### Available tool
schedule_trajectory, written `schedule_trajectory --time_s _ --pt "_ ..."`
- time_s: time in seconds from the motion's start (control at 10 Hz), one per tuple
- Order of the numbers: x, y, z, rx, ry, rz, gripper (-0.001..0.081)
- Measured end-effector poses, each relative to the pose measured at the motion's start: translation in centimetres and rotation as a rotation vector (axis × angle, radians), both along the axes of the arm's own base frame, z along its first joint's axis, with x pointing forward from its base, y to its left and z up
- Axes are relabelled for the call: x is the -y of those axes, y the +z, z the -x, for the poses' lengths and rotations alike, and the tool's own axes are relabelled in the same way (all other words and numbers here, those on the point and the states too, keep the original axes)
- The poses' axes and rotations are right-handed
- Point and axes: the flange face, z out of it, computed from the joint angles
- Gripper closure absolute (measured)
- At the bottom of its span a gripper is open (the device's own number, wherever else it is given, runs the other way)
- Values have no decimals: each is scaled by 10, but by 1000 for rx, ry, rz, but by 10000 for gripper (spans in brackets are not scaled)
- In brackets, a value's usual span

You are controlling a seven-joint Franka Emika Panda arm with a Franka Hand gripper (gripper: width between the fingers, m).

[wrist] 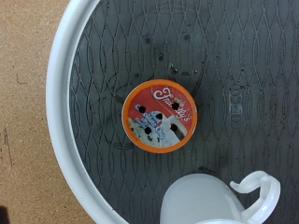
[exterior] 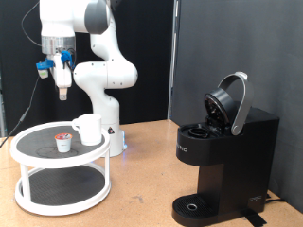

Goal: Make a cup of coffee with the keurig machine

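My arm white, jointed, rising from base at exterior view's left, upper links folded high near top edge. Wrist turned down, gripper (exterior: 62, 92) hanging vertical, fingers pointing straight down, well above anything below. Blue fittings on hand just above fingers. Nothing visible between fingers. Finger gap too small to judge in exterior view; fingers not showing in wrist view.

A brown wooden tabletop (exterior: 142, 180) spans the lower half; at twelve o'clock hangs a black curtain (exterior: 227, 47) — at three, a dark grey wall.
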Motion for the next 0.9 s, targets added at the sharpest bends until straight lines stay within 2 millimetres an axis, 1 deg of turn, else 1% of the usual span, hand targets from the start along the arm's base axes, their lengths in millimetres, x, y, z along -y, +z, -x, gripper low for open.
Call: schedule_trajectory --time_s 0.2,0.3,0.9 --pt "-1 -2 0 -1 1 -9 72" --pt "-3 -6 0 -3 3 -10 72" --pt "-11 -47 -4 18 15 21 72"
